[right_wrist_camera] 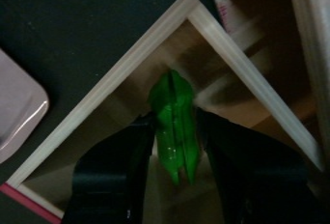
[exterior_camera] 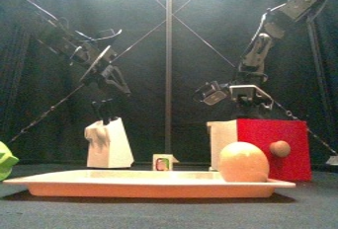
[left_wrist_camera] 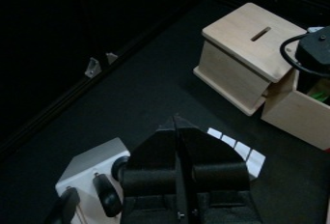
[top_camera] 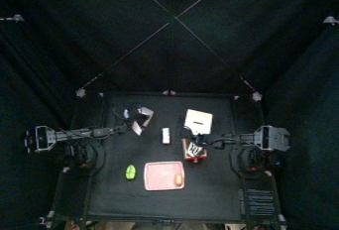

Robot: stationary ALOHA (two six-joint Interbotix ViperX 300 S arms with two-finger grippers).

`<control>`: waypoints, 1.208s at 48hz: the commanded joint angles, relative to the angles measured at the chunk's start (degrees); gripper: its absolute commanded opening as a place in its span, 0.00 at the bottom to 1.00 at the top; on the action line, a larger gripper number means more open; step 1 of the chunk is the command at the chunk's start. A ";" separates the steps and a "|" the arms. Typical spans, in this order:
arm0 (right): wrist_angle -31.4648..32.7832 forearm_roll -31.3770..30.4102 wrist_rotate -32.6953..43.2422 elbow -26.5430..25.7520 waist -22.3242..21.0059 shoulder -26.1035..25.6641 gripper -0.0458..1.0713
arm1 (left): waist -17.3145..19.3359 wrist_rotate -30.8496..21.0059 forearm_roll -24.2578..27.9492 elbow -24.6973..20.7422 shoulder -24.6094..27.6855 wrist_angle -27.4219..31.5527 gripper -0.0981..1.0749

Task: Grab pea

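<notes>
The pea (right_wrist_camera: 175, 131) is a glossy green pod lying inside an open wooden box (right_wrist_camera: 110, 102) with a rectangular opening. My right gripper (right_wrist_camera: 178, 175) reaches down into that box. Its jaws stand open, one on each side of the pod, which lies between them. From above, the right gripper (top_camera: 196, 151) is over the red-sided box (top_camera: 199, 157) right of centre. In the front view it (exterior_camera: 211, 95) hangs above the red box (exterior_camera: 271, 146). My left gripper (left_wrist_camera: 180, 136) is shut and empty, hovering over a white block (left_wrist_camera: 91, 170).
A pink tray (top_camera: 165, 176) lies at the table's front, with a tan egg shape (exterior_camera: 242, 162) on it. A light green thing (top_camera: 130, 172) sits left of the tray. A beige slotted box (left_wrist_camera: 252, 44) stands at the back, and a small cube (exterior_camera: 164, 162) in the middle.
</notes>
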 commanded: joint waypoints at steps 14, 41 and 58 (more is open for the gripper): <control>-0.88 -0.44 -0.09 -0.88 -0.18 1.93 0.74 | 0.18 0.00 0.09 -0.62 -0.09 0.26 0.34; -0.53 -1.41 -0.09 -1.41 -0.09 5.36 0.73 | 0.18 0.00 0.09 -0.18 -0.09 0.44 0.34; 0.53 -1.76 -0.09 -2.11 0.00 4.48 0.61 | 0.35 -0.09 0.09 0.00 -0.09 0.44 0.34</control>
